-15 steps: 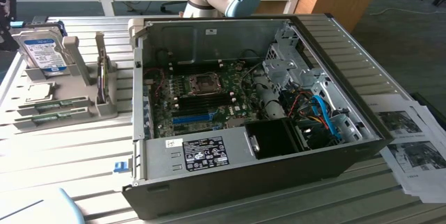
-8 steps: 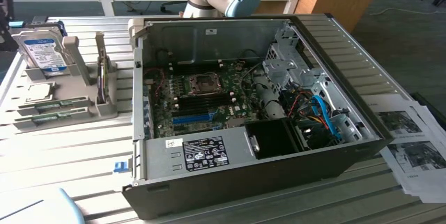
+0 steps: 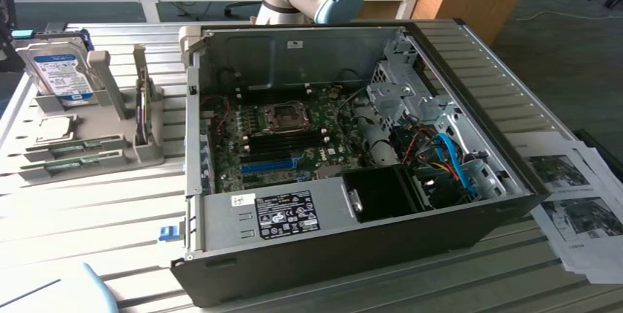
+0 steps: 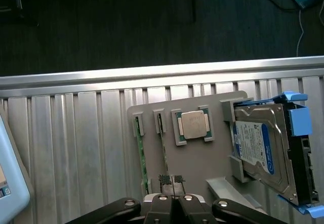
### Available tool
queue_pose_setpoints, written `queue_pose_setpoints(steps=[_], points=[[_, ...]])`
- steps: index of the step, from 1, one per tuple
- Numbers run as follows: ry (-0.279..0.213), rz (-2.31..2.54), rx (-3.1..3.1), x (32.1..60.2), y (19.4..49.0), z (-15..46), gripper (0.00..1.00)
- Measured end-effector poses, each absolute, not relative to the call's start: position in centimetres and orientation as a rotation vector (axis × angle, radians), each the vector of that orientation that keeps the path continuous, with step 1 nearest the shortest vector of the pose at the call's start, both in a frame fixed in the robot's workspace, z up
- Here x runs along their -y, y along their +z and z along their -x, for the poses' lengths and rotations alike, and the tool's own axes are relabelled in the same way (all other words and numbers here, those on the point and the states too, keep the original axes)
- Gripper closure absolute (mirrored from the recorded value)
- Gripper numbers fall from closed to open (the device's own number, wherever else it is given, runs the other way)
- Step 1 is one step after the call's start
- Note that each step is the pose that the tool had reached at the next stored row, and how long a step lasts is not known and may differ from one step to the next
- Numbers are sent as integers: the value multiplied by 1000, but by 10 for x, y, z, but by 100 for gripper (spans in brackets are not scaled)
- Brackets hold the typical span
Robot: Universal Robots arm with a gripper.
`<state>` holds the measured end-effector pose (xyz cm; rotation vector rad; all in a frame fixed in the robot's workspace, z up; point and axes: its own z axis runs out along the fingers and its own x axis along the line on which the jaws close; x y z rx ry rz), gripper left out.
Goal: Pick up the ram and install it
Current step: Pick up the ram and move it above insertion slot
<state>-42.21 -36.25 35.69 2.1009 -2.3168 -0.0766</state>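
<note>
Claw over the parts holder, ram in its slot

We see the claw (image 4: pixel 171 180) with its pads drawn together and nothing between them, hovering over the grey holder (image 4: pixel 202 158) on the slatted surface (image 4: pixel 76 133). The ram (image 4: pixel 163 142) stands on edge in its slot just beside the processor chip (image 4: pixel 193 124), with a second stick (image 4: pixel 141 153) one slot further; the open computer case (image 3: pixel 282 54) lies beside the holder.
</note>
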Motion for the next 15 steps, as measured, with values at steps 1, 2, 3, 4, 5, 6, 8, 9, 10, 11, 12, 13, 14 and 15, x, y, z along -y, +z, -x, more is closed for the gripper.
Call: queue_pose_setpoints(steps=[1, 2, 3, 4, 5, 6, 8, 9, 10, 11, 12, 13, 14, 15], points=[[-77, -2101, 2317, 363, 357, 422, 91], [-77, -2101, 2317, 363, 357, 422, 91], [-77, -2101, 2317, 363, 357, 422, 91], [-77, -2101, 2317, 363, 357, 422, 91], [-77, -2101, 2317, 363, 357, 422, 91], [-77, -2102, 2316, 363, 357, 422, 91], [-76, -2103, 2315, 363, 357, 422, 91], [-76, -2103, 2315, 363, 357, 422, 91], [-76, -2105, 2313, 363, 357, 422, 91], [-76, -2108, 2311, 363, 357, 422, 91], [-75, -2112, 2307, 362, 357, 422, 91], [-75, -2117, 2303, 363, 357, 422, 91], [-75, -2119, 2301, 363, 357, 422, 91], [-75, -2120, 2300, 363, 357, 422, 91]])
